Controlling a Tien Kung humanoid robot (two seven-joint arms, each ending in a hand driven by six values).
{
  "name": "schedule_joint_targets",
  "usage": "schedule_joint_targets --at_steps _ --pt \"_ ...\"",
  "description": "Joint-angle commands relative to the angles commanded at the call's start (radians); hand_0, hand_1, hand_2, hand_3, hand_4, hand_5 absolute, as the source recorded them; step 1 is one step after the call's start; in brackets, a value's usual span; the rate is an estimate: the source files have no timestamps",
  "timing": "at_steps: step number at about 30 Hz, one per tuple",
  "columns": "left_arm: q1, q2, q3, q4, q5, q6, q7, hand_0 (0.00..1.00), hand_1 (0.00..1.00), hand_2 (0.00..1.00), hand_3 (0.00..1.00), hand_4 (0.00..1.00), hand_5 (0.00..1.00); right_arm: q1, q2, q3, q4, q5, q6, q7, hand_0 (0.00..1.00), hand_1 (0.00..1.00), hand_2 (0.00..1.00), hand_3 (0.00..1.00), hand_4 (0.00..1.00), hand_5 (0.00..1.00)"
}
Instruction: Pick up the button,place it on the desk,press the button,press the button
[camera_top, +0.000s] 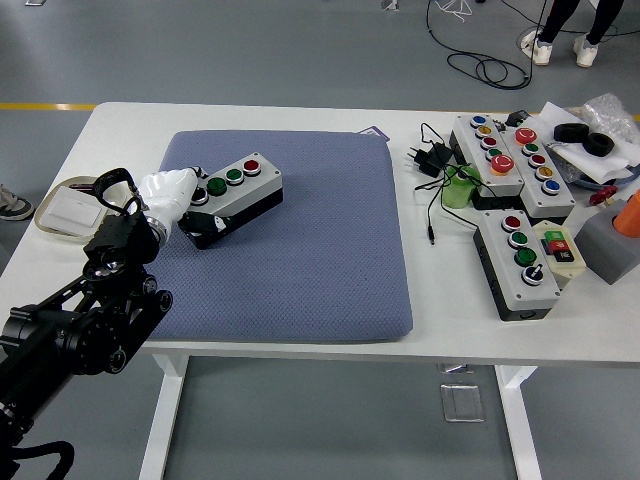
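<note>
while gripped by left hand (172, 193), button box (236, 187) on mat (320, 240)

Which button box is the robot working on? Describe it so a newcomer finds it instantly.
Find the blue-grey pad covering the table's left half. Near the pad's upper left lies a grey button box, gripped at its left end by the left hand. It is the only box on the pad; the other boxes sit among cables at the right.

White table (300, 118) carrying a blue-grey pad (300, 250) at centre-left, where the white-gloved left hand (172, 194) grips a grey button box (236, 187) by its left end; further button boxes (510, 160) at upper right.
</note>
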Motion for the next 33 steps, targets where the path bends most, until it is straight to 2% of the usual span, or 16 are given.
schedule_joint_targets --at_steps 1,5,13,18,23,28,33 --pt "0.0 0.002 0.001 0.003 0.0 0.002 -0.021 0.115 0.067 0.119 0.192 0.002 0.002 0.0 0.0 0.0 0.0 0.0 0.0 0.0 0.663 0.626 0.699 0.579 0.357 0.205" --pt "0.0 0.012 0.007 0.028 0.0 0.009 -0.121 0.115 0.067 0.119 0.192 0.002 0.002 0.0 0.0 0.001 0.0 -0.001 -0.001 0.0 0.663 0.626 0.699 0.579 0.357 0.205" --pt "-0.002 0.026 0.005 0.041 0.0 0.051 -0.256 0.103 0.048 0.087 0.155 0.002 0.002 -0.001 0.002 0.003 0.0 -0.002 -0.001 0.0 0.663 0.627 0.699 0.579 0.357 0.204" --pt "-0.017 0.037 -0.017 0.081 0.0 0.06 -0.419 0.103 0.048 0.087 0.155 0.002 0.002 0.0 0.002 0.002 0.0 -0.001 -0.001 0.0 0.663 0.627 0.699 0.579 0.357 0.204" --pt "-0.031 0.054 -0.032 0.104 -0.033 0.035 -0.584 0.1 0.049 0.084 0.155 0.002 0.002 0.0 0.003 0.003 0.0 -0.002 -0.001 0.0 0.663 0.625 0.698 0.58 0.357 0.203" --pt "-0.045 0.068 -0.017 0.11 -0.048 0.013 -0.668 0.097 0.048 0.082 0.159 0.002 0.002 -0.001 0.003 0.002 0.0 -0.002 -0.001 -0.001 0.663 0.626 0.699 0.581 0.357 0.2" --pt "-0.066 0.078 0.029 0.13 -0.055 0.027 -0.715 0.097 0.048 0.081 0.148 0.002 0.002 -0.001 0.004 0.001 0.0 -0.002 0.0 -0.002 0.663 0.626 0.7 0.581 0.356 0.201"
